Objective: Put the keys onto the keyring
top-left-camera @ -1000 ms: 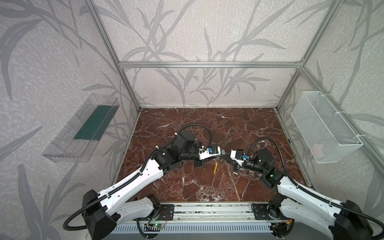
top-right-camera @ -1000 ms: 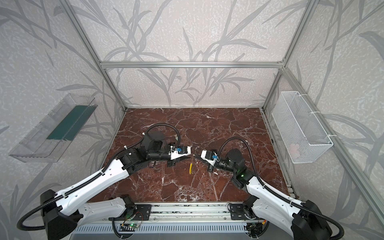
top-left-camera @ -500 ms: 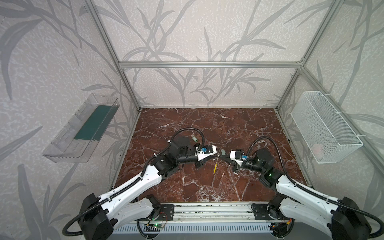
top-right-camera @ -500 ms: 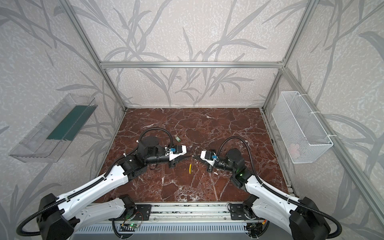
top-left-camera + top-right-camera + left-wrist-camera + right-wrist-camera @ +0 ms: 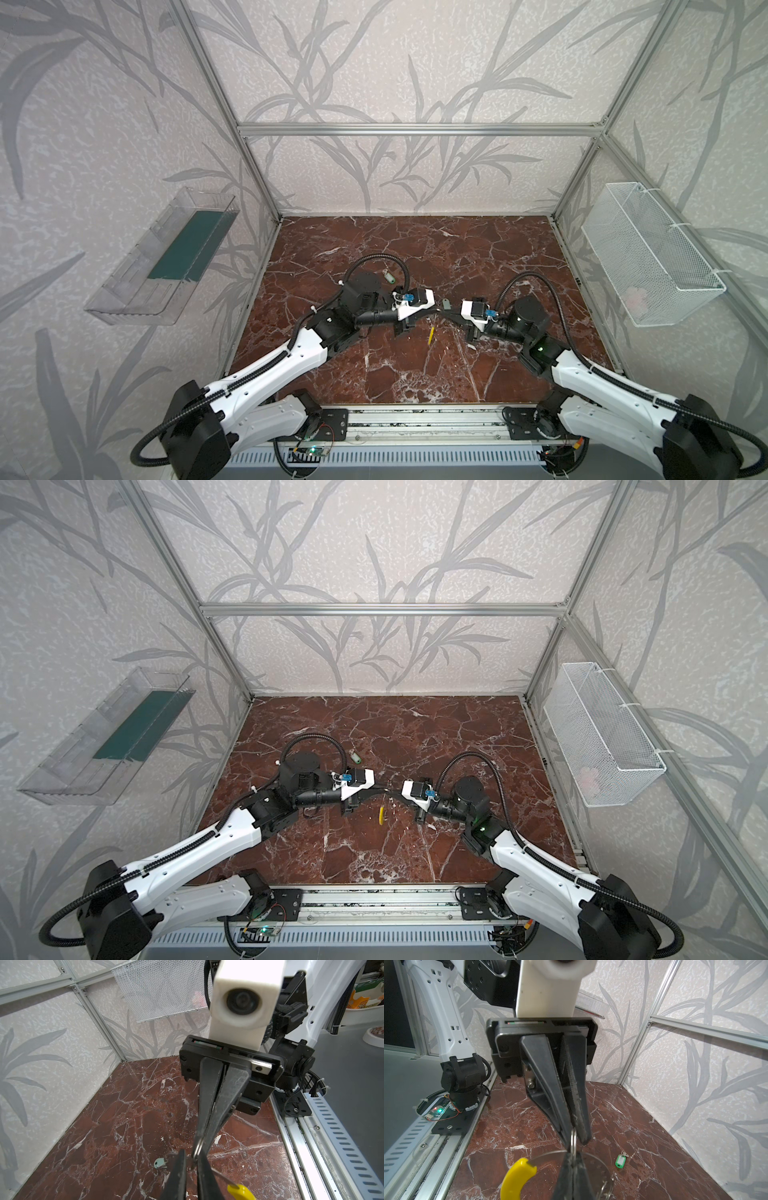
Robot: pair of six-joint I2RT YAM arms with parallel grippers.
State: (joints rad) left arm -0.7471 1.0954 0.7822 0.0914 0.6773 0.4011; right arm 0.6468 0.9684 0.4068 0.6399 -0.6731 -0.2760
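Your right gripper [image 5: 200, 1142] clamps the keyring [image 5: 517, 1178]; only the right wrist view shows its round loop; marble floor [image 5: 415, 374] lies open around.

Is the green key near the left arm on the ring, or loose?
Loose. The key lies flat on the marble, well apart from the ring with its yellow sleeve; nothing links them.

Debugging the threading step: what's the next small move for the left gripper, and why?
Probably close the left gripper fully on the small ring before pulling anything. Its fingers flank that ring, grip unclear; the right gripper is shut on it, by the keyring wire. One key hangs beside.
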